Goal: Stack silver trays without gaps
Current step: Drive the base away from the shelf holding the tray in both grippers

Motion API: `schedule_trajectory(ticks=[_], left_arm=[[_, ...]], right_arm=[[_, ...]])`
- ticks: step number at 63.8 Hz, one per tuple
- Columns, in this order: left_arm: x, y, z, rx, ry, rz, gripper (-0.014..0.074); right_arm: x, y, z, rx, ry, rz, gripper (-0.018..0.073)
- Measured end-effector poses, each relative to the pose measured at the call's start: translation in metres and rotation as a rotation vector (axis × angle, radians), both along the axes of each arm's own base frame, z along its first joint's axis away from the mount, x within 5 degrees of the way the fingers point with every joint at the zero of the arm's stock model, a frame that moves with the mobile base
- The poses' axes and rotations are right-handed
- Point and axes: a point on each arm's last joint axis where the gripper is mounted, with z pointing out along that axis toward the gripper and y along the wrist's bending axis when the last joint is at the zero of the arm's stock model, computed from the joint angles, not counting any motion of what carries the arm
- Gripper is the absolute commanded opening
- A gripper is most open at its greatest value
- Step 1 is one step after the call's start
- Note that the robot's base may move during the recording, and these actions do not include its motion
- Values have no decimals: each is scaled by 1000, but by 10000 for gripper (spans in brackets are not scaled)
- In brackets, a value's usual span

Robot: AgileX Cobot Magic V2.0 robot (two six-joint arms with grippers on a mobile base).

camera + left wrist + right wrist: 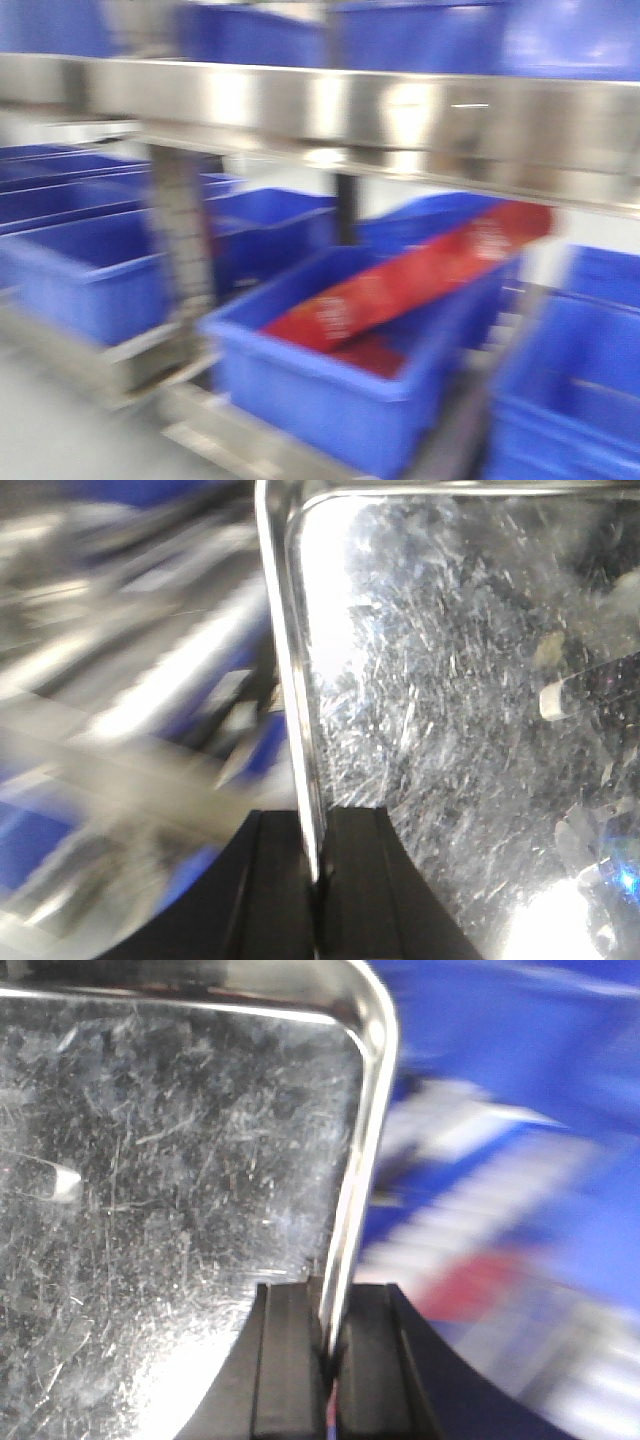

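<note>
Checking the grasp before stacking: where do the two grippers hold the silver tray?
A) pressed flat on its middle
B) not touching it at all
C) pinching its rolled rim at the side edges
C: each wrist view shows it, the left gripper and the right gripper shut on the rim of the silver tray.

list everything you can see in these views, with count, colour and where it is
silver tray: one in each wrist view, scratched grey-silver, held by its rim; cannot tell if it is the same tray
blue bins: several, blue, on the lower shelf and above the rail
red packet: one, red, lying slanted in the front bin
steel rail: one, polished silver, across the top of the front view
upright post: one, grey metal, left of the front bin
left gripper: black, shut on a tray rim
right gripper: black, shut on a tray rim
</note>
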Motion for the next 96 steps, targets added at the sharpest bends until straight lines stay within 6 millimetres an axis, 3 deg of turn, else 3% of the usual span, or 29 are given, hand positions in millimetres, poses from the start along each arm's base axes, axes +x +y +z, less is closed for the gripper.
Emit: schedule_trajectory(ticks=[96], left_arm=[[0,0,0,4,-1,1,-16]], right_arm=[[0,0,1,2,-6,0,-87]])
